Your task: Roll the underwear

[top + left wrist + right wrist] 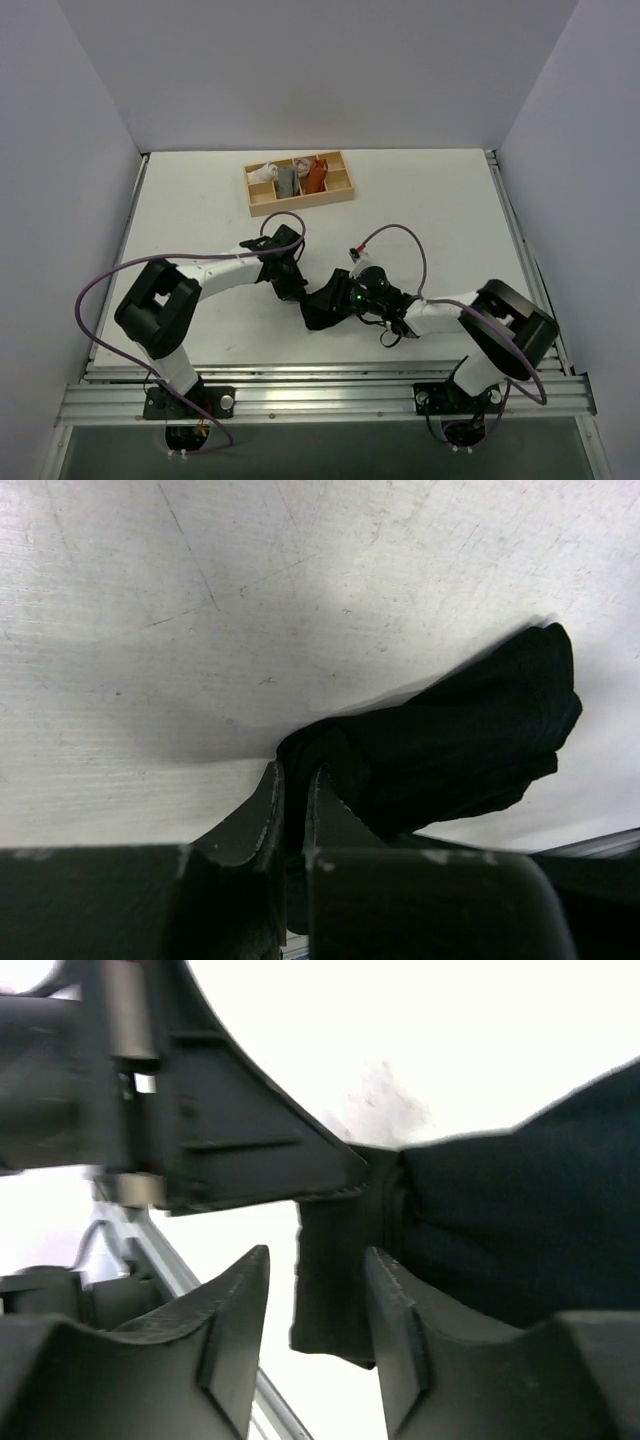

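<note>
The black underwear [322, 306] lies bunched on the white table by the two grippers. My left gripper [293, 290] is at its left end. In the left wrist view the left gripper [296, 772] is shut on a fold of the underwear [460, 730], which spreads away to the right. My right gripper [346, 300] is at the same end. In the right wrist view the right gripper [318, 1260] stands open, and a flap of the underwear [520, 1210] hangs between its fingers. The left gripper's fingers [250, 1150] pinch that same edge just above.
A small wooden tray [300, 205] stands at the back of the table, holding a white roll [265, 173], a grey roll [288, 180] and an orange-brown roll [316, 176]. The metal rail [320, 395] runs along the near edge. White walls enclose the table.
</note>
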You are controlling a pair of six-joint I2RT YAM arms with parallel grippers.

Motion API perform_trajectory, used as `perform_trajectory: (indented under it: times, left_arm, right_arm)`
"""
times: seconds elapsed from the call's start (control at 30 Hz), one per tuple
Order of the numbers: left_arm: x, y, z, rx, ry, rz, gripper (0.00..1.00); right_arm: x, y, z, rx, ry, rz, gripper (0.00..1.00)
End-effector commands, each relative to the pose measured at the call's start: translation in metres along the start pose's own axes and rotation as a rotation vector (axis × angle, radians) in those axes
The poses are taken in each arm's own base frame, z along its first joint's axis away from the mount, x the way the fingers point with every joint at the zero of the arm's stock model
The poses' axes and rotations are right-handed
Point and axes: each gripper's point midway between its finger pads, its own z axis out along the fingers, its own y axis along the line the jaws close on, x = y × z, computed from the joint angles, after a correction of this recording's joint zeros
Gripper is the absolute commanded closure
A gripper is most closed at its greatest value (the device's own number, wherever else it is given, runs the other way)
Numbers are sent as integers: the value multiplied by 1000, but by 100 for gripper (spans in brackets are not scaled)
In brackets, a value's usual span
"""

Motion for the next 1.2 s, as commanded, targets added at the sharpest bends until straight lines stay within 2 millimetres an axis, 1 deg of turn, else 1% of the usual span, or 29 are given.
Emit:
perform_trajectory:
  times: [0.0, 0.03, 0.07, 0.1, 0.13, 0.17, 0.27, 0.33, 0.37, 0.4, 0.43, 0.47, 0.5, 0.53, 0.57, 0.6, 0.63, 0.67, 0.8, 0.87, 0.9, 0.93, 0.97, 1.0, 1.03, 1.07, 1.1, 1.13, 1.17]
  left_arm:
    - [8, 22, 2, -133, 15, 61, 98]
    - [10, 23, 3, -141, 20, 66, 98]
    - [11, 22, 3, -152, 20, 70, 98]
    - [13, 23, 5, -162, 27, 74, 98]
    - [15, 24, 6, -171, 31, 72, 98]
    - [15, 23, 7, -175, 33, 68, 98]
    - [19, 23, 6, -183, 39, 64, 98]
    - [20, 21, 4, -186, 40, 62, 98]
    - [20, 22, 4, -192, 43, 59, 98]
    - [20, 23, 3, -196, 44, 52, 98]
    - [21, 22, 3, -198, 45, 51, 98]
    - [22, 25, 2, -211, 51, 46, 98]
    - [23, 27, 1, -225, 57, 40, 98]
    - [20, 29, 0, -239, 36, 43, 98]
    - [20, 31, -1, -248, 35, 41, 98]
    - [19, 32, -2, -252, 30, 37, 98]
    - [20, 33, -2, -254, 31, 34, 98]
    - [19, 35, -2, -265, 27, 30, 98]
    - [23, 39, -1, -278, 39, 17, 98]
    - [24, 39, -1, -276, 41, 5, 98]
    - [27, 42, -2, -282, 53, -1, 98]
    - [26, 45, -4, -292, 52, -13, 98]
    - [25, 47, -5, -293, 50, -22, 98]
    - [26, 51, -9, -290, 52, -31, 97]
    - [21, 52, -12, -281, 48, -52, 93]
    - [14, 45, -18, -229, 25, -68, 86]
    - [14, 43, -21, -196, 35, -78, 64]
    - [13, 47, -24, -184, 28, -80, 55]
    - [6, 47, -28, -165, 1, -72, 49]
  right_arm:
    - [4, -26, -18, 258, 78, -220, 60]
    - [-9, -11, -14, 256, 42, -254, 59]
    - [2, -11, -16, 285, 85, -313, 57]
    - [2, -7, -16, 299, 88, -345, 56]
    - [-5, 3, -12, 311, 62, -382, 56]
    - [7, 3, -13, 327, 104, -429, 55]
    - [10, 4, -9, 376, 103, -491, 54]
    - [18, 7, -9, 391, 114, -543, 54]
    - [15, 4, -9, 436, 97, -571, 54]
    - [22, 5, -9, 441, 109, -602, 53]
    - [23, 6, -8, 450, 109, -616, 53]
    - [26, 2, -9, 477, 118, -634, 53]
    - [21, 5, -8, 502, 89, -654, 53]
    - [26, 9, -8, 508, 88, -682, 52]
    - [30, 2, -10, 549, 104, -707, 52]
    - [25, 5, -9, 576, 74, -727, 52]
    - [28, 7, -7, 576, 72, -735, 52]
    - [37, -2, -11, 616, 110, -768, 52]
    - [49, -3, -5, 628, 123, -806, 53]
    - [54, -10, -1, 639, 130, -792, 59]
    - [56, -15, -1, 648, 135, -785, 65]
    - [57, -20, 0, 654, 139, -770, 77]
    - [63, -30, -3, 663, 161, -755, 81]
    - [63, -31, 1, 641, 149, -710, 85]
    - [66, -34, 1, 628, 160, -684, 92]
    - [75, -36, 1, 576, 182, -643, 94]
    - [72, -38, 2, 554, 174, -575, 96]
    - [73, -39, 2, 521, 177, -525, 99]
    - [64, -16, 10, 401, 120, -452, 100]
